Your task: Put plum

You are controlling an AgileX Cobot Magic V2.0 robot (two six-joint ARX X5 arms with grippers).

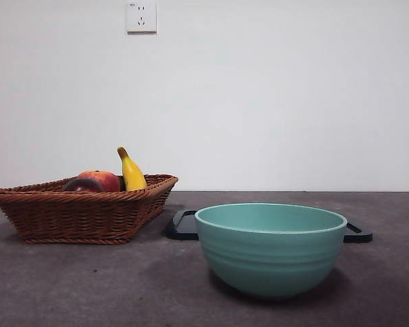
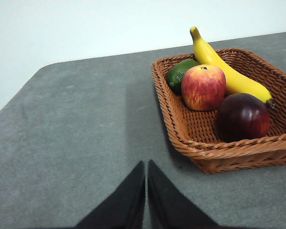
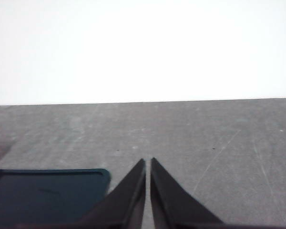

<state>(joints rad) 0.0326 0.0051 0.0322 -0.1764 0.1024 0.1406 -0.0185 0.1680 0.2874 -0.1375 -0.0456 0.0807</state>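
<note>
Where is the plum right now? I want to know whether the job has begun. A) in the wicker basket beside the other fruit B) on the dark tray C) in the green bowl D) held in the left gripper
A: the plum lies in the wicker basket beside the peach and banana, while the left gripper is shut, off to the side.

Each gripper, left gripper and right gripper, is showing 2 plain matte black jaws tapering to narrow pointed tips.
</note>
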